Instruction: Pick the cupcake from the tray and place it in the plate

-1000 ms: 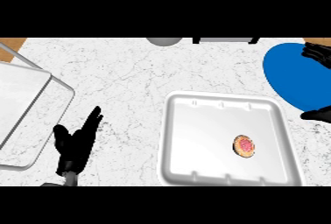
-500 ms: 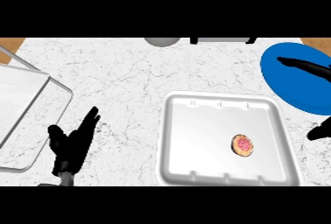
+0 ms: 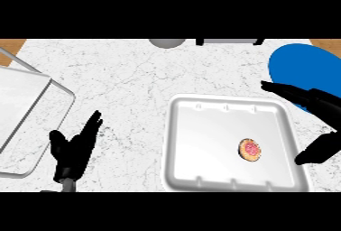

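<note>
A small cupcake with pink topping lies in the right half of the white tray. The blue plate sits beyond the tray at the upper right. My right hand is open at the tray's right edge, its fingers stretched over the plate's near rim and its thumb low beside the tray; the cupcake lies to its left, untouched. At the lower left my left hand rests open on the counter, fingers up, well left of the tray.
A glass-like rectangular container occupies the left edge. A grey round object and a dark item sit at the counter's far edge. Bare marble counter lies between the container and the tray.
My right hand has moved down and left from over the plate toward the tray's right side. The view has shifted slightly. The cupcake and my left hand hold their places.
</note>
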You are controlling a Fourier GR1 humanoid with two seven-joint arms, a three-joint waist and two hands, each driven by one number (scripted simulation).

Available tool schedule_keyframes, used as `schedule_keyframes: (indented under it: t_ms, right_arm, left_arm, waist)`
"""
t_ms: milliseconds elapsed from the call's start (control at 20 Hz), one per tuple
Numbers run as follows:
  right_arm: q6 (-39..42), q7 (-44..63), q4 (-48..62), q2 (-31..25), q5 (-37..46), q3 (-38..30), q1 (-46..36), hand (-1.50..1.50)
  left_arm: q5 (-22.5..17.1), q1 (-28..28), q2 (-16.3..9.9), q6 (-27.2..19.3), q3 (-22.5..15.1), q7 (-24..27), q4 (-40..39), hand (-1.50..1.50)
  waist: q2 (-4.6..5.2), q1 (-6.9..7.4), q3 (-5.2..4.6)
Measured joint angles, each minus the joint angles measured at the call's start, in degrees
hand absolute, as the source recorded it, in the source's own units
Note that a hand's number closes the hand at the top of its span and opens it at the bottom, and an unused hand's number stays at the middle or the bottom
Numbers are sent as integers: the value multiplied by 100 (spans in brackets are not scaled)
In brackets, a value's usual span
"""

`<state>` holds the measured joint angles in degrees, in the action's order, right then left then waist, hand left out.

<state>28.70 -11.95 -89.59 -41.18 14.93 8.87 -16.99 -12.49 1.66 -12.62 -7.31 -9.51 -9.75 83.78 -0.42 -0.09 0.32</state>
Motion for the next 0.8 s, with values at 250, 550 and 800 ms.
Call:
schedule_keyframes:
  t_ms: [250,550,800]
  right_arm:
    - [119,357,-325,213,370,175,288,-150]
    - [260,515,-647,572,726,274,682,-150]
    - [298,550,-834,757,1071,224,828,-150]
  left_arm:
    - [114,-45,114,-61,23,-88,-1,0]
    - [132,-15,142,120,150,-77,7,0]
    - [297,-9,267,26,157,-181,71,0]
  waist:
    - [8,7,1]
    - [7,11,2]
    - [14,15,-1]
